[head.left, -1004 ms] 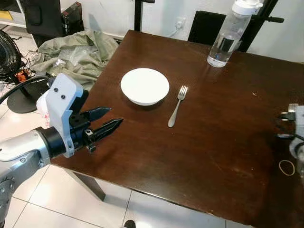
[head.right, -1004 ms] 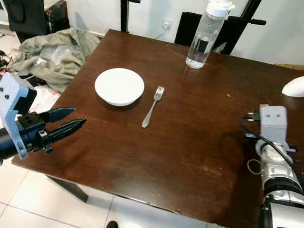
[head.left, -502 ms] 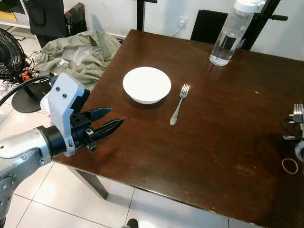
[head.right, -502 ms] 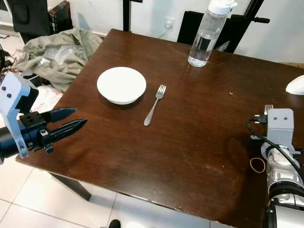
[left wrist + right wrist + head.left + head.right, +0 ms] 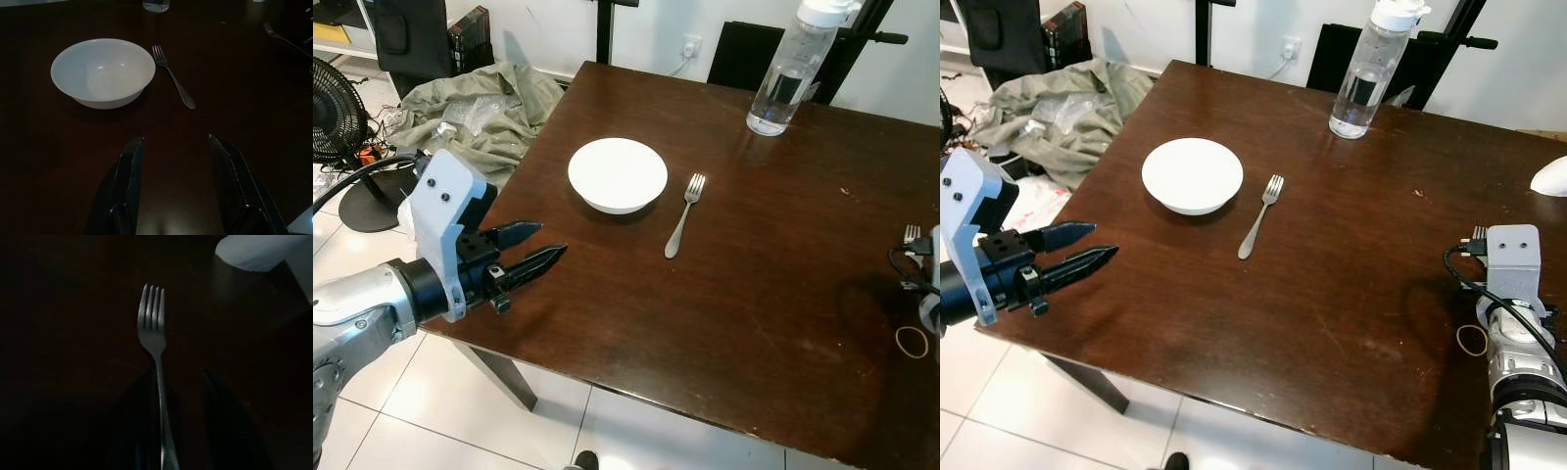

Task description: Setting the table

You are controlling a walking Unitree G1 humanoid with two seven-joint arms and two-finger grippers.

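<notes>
From our head views we count one white bowl [image 5: 618,174], one fork [image 5: 682,215] just right of it, and one water bottle [image 5: 788,67] at the table's [image 5: 1332,294] far edge. Since the earlier frames the scene has shifted slightly.

Our left wrist view shows the left gripper [image 5: 176,147] spread wide, empty.

Our right wrist view shows the right gripper [image 5: 180,382] open over a second, slim silver fork [image 5: 154,338].
</notes>
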